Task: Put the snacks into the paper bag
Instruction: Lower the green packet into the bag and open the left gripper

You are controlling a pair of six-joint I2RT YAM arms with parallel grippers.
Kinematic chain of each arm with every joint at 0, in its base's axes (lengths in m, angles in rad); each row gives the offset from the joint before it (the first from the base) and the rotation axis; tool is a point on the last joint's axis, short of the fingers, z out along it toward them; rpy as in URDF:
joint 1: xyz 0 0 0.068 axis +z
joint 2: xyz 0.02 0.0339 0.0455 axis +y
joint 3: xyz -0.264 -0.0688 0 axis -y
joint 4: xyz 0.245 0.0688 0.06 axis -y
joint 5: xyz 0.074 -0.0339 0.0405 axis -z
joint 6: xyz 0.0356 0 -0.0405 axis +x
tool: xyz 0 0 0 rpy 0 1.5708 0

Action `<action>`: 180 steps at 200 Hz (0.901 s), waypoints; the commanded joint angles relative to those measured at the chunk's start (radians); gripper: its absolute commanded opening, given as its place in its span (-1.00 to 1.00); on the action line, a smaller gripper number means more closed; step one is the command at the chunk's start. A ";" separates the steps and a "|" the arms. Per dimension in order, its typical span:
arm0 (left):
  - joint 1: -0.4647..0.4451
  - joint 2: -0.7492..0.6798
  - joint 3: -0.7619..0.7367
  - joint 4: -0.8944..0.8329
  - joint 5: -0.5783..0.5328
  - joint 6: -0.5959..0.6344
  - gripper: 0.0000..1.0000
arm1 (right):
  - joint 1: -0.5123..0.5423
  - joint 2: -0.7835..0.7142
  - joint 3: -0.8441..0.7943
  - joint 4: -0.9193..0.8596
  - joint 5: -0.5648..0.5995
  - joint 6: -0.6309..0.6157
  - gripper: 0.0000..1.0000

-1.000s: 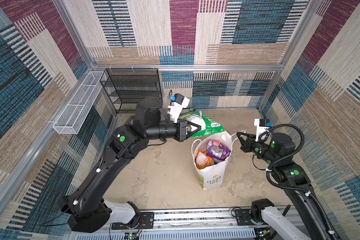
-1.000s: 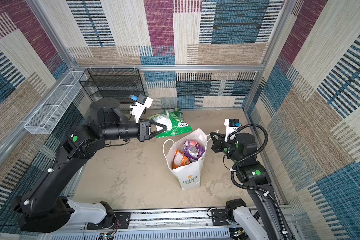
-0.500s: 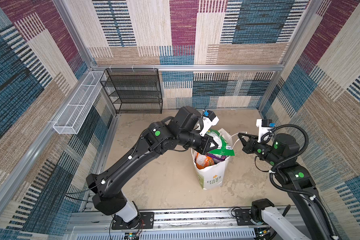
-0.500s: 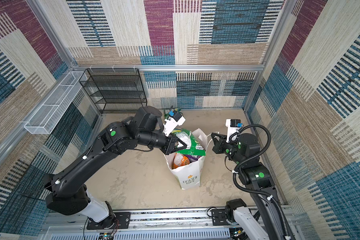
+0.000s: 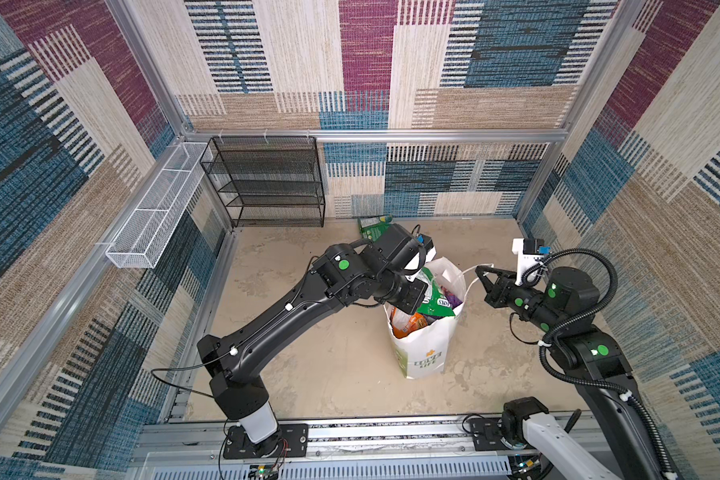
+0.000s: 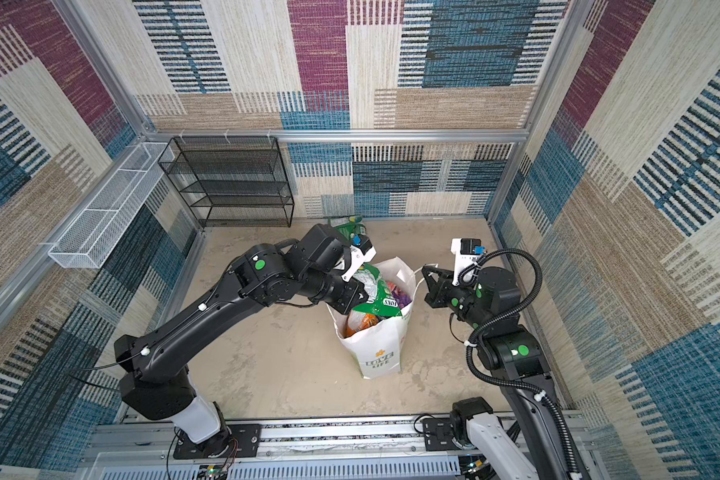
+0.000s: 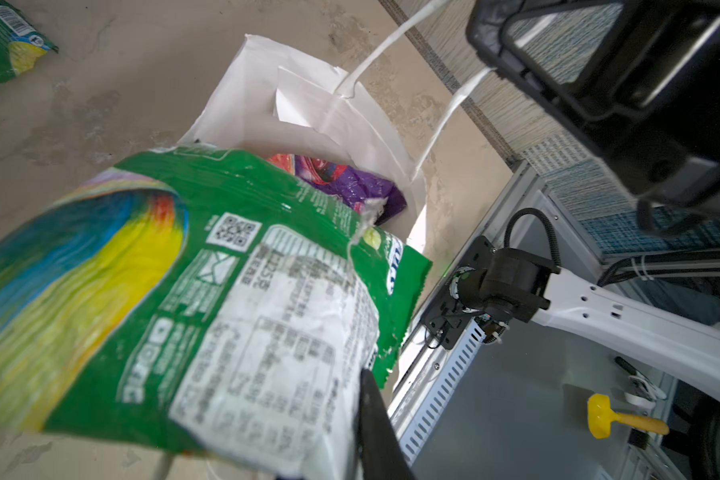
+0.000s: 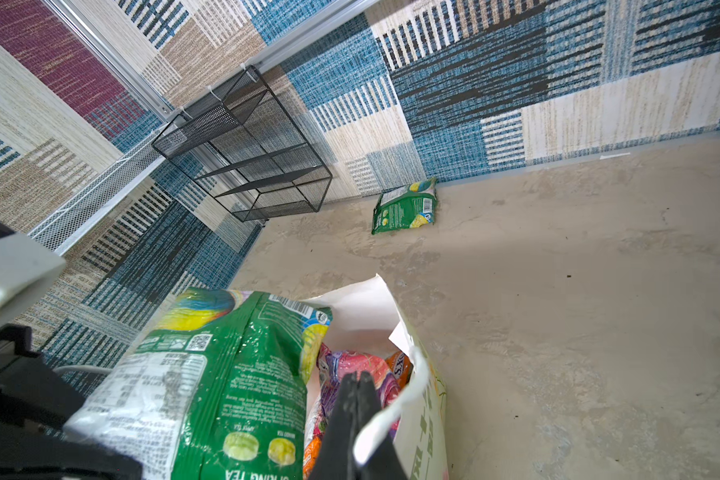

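My left pincer (image 5: 417, 297) gripped a green packet (image 5: 438, 296), tilted over the open mouth of the paper bag (image 5: 422, 345), which stood on the counter (image 5: 308, 332) with other snacks (image 8: 350, 365) inside. My right pincer (image 8: 356, 401) was pinched shut on the bag's cord handle (image 8: 395, 411). A second green packet (image 8: 406, 205) lay by the back wall.

Printed in green on the front of the paper bag (image 6: 381, 365), below a small orange flower: "LOVE LIFE". On the back of the green packet (image 8: 242, 374) at the bag's mouth: "PRING TEA" seen upside down, a QR code, a barcode, and a white panel of print too fine to read. On the far green packet (image 8: 406, 205): a barcode only.
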 commanded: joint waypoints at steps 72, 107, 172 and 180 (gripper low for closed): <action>0.000 0.028 0.110 -0.090 -0.168 0.067 -1.00 | -0.001 -0.002 0.007 0.012 -0.028 0.017 -0.99; -0.019 0.043 0.061 -0.098 -0.145 0.064 -1.00 | -0.001 -0.003 0.004 0.012 -0.030 0.017 -0.99; -0.123 0.045 -0.002 -0.097 -0.049 0.091 -1.00 | -0.001 0.003 -0.003 0.019 -0.042 0.018 -0.99; -0.124 0.045 0.001 -0.097 -0.025 0.089 -1.00 | -0.001 0.004 -0.005 0.022 -0.046 0.021 -0.99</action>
